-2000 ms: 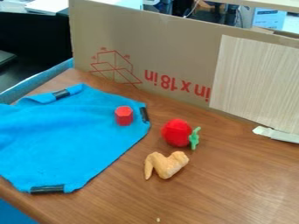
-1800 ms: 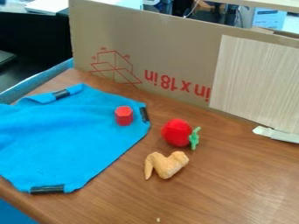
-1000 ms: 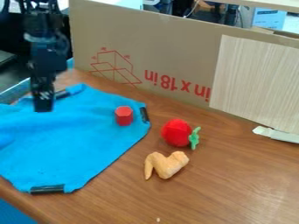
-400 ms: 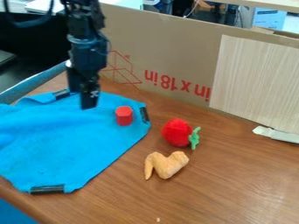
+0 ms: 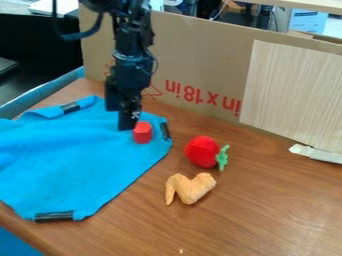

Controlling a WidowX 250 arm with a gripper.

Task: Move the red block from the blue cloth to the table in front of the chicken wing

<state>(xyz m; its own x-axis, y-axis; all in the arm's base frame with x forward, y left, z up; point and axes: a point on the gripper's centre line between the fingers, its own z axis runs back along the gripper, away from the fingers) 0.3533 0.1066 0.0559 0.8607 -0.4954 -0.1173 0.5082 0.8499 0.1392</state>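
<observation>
The black gripper (image 5: 127,117) hangs at the upper left over the blue cloth, with its tip just left of and slightly behind a small red block (image 5: 143,133). Whether it touches the block is not clear. The block stands on the right part of the blue cloth (image 5: 80,160). Right of the cloth, on the wood, lies a red plush vegetable (image 5: 202,151) with a green stem. In front of it is a tan toy chicken wing (image 5: 190,188).
A tall cardboard panel (image 5: 200,65) lines the back of the wooden table (image 5: 267,210), with a pale board (image 5: 294,95) fixed on its right. Black tape pieces sit at the cloth's edges. A whitish strip (image 5: 316,153) lies at the right by the panel.
The arm, out of view at first, has come in at the upper left and moved right over the cloth up to the red block. The objects have stayed in place.
</observation>
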